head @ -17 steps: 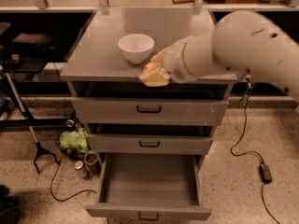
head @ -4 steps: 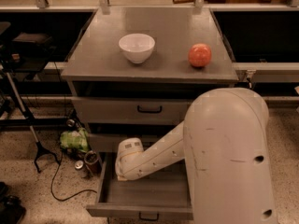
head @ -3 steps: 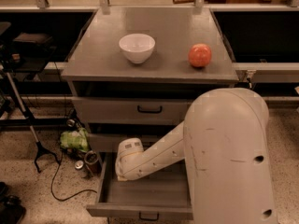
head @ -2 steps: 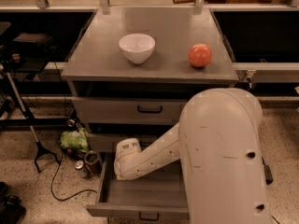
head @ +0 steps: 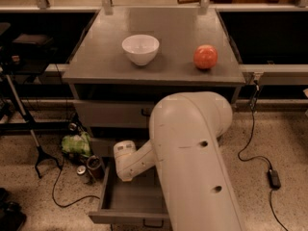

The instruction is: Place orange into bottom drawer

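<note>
My arm reaches down in front of the cabinet, and its wrist end with the gripper [head: 126, 163] sits low inside the open bottom drawer [head: 108, 191], at its left rear. The gripper's tip is behind the wrist housing. The orange is hidden; I cannot see it in the gripper or in the drawer. The two upper grey drawers are shut, and my arm covers much of them.
On the cabinet top [head: 96, 64] stand a white bowl [head: 140, 48] and a reddish-pink round fruit [head: 205, 57]. A green bag [head: 76, 144] and cans [head: 91, 165] lie on the floor left of the drawer. A cable with a power adapter [head: 273, 178] lies at right. A stand's legs [head: 41, 158] are at left.
Earlier the gripper held the orange at the cabinet top's front edge; now it is down in the bottom drawer. In the last second the big arm link has swung left; the wrist has barely moved.
</note>
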Controlling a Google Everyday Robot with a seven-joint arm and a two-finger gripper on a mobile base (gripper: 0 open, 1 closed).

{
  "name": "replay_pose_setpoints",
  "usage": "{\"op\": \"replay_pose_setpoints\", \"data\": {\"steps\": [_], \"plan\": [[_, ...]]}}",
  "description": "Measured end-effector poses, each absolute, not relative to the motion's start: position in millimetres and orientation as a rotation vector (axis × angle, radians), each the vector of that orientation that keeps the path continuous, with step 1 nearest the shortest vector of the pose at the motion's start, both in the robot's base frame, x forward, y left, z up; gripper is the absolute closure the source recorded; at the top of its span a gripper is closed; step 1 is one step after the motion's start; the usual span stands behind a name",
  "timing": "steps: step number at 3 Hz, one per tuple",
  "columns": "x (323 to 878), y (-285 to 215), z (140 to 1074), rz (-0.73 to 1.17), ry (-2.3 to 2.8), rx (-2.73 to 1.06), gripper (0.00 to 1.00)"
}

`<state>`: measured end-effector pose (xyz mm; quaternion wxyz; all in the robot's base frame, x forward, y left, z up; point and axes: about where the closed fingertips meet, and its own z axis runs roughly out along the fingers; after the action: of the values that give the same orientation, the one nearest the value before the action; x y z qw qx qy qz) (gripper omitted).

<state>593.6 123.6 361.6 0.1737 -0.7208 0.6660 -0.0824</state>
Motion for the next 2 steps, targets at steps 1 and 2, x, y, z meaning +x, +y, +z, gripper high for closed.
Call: {"op": "replay_pose_setpoints", "data": {"steps": [1, 2], "plan": [[605.0, 113.6, 332.6, -0.297, 1.919, -2.089, 1.00], [606.6, 104.3, 304.8, -0.332, 1.936, -2.136, 1.00]]}}
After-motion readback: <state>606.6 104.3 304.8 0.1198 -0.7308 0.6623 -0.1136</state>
